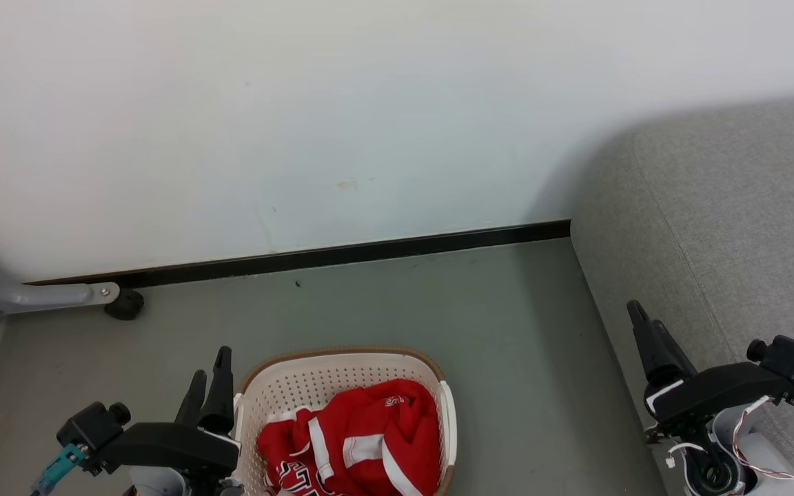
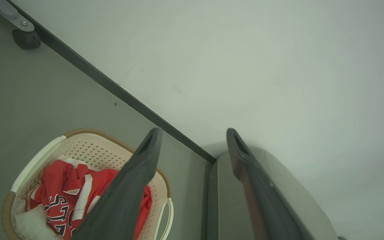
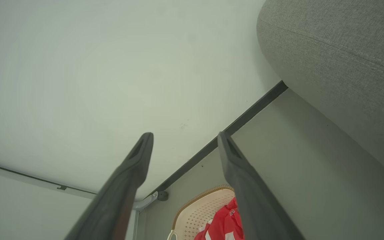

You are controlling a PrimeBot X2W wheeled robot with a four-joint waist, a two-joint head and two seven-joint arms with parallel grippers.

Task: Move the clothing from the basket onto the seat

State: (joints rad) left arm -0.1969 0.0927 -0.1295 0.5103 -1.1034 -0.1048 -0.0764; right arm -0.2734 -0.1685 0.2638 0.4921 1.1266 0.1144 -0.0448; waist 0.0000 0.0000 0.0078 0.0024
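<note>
The cream basket (image 1: pixel 314 382) with a brown rim stands on the floor at the bottom middle of the head view. The red clothing (image 1: pixel 362 441) with white stripes lies bunched inside it. My left gripper (image 1: pixel 211 366) hovers just left of the basket, and its wrist view shows my left gripper (image 2: pixel 193 133) open and empty above the basket (image 2: pixel 88 133), the clothing (image 2: pixel 62 186) and a bit of white fabric (image 2: pixel 32 223). My right gripper (image 1: pixel 645 317) hangs open by the side of the grey seat (image 1: pixel 735 227). In its own view my right gripper (image 3: pixel 184 136) is empty, with the basket (image 3: pixel 198 206) and seat (image 3: pixel 338 53) beyond.
A white wall (image 1: pixel 369 103) with a black baseboard (image 1: pixel 369 251) runs behind the basket. A grey metal leg with a black caster (image 1: pixel 125 304) sits at the left by the wall. Grey-green floor (image 1: pixel 507 344) lies between the basket and the seat.
</note>
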